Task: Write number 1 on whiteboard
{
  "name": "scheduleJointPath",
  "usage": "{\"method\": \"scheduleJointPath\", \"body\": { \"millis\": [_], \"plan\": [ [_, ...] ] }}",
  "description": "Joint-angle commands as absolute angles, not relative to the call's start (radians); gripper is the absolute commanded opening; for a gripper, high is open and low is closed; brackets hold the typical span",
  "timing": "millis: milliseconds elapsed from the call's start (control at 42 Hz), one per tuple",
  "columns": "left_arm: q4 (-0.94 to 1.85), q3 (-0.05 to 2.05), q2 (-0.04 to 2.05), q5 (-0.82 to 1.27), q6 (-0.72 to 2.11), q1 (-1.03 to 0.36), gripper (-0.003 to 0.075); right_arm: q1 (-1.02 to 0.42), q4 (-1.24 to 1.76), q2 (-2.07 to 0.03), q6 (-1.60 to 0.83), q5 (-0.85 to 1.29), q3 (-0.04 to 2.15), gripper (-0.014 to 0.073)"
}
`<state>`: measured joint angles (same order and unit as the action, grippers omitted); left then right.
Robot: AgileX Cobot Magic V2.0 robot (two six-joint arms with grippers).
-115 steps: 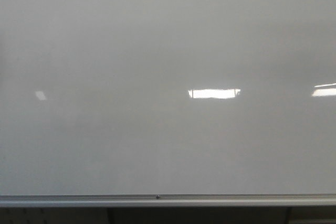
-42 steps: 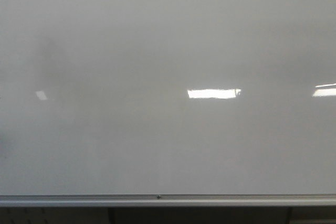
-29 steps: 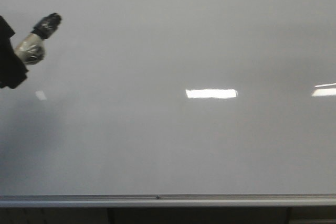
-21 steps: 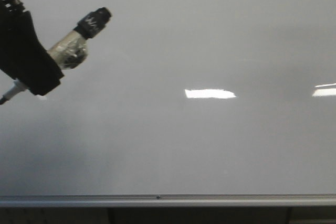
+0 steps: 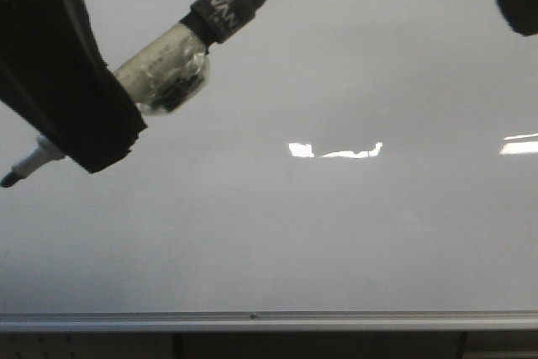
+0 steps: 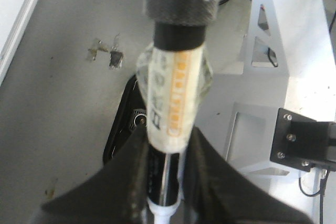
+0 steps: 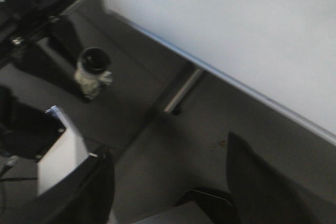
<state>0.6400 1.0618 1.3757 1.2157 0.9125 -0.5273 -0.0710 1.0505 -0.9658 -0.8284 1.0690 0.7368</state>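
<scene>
One glossy grey-white whiteboard [image 5: 336, 233] fills nearly the whole front view, its thin silver frame running along the bottom with a small screw near the middle and dark space under it. Bright rectangular light reflections sit on the board at mid-height, one near the centre and one at the right edge. No marker stroke shows on the board, so the number 1 is not yet written.

The left gripper [image 5: 80, 128] comes in from the upper left of the front view, its black fingers [image 6: 118, 182] closed around a marker [image 5: 168, 69]. The marker lies tilted, its black cap end up and to the right, its dark writing tip down at the far left, in front of the board; whether the tip touches the surface cannot be told. Clear tape is wrapped round its barrel.

The right gripper [image 7: 168, 182] shows as a dark shape in the top right corner of the front view. In its wrist view the fingers stand apart with nothing between them, above a grey floor [image 7: 173, 145] and the board's lower edge
</scene>
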Motion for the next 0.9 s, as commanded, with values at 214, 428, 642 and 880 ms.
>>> {"method": "scheduleJointPath", "body": {
  "millis": [214, 428, 642, 880],
  "plan": [
    [0.742, 1.094, 1.341, 1.274, 0.940, -0.536, -0.0020, -0.158, 1.282, -1.173, -0.990, 1.245, 0.877, 0.0488],
    [0.746, 1.094, 1.341, 1.274, 0.940, -0.536, -0.0020, -0.270, 1.270, -1.315, -0.990, 1.254, 0.996, 0.0488],
    [0.752, 1.094, 1.341, 1.274, 0.940, -0.536, -0.0020, -0.293, 1.267, -1.438, -0.990, 1.331, 1.107, 0.0488],
    [0.752, 1.094, 1.341, 1.274, 0.941, -0.536, -0.0020, -0.359, 1.217, -1.497, -0.966, 1.335, 1.169, 0.0484]
  ]
}}
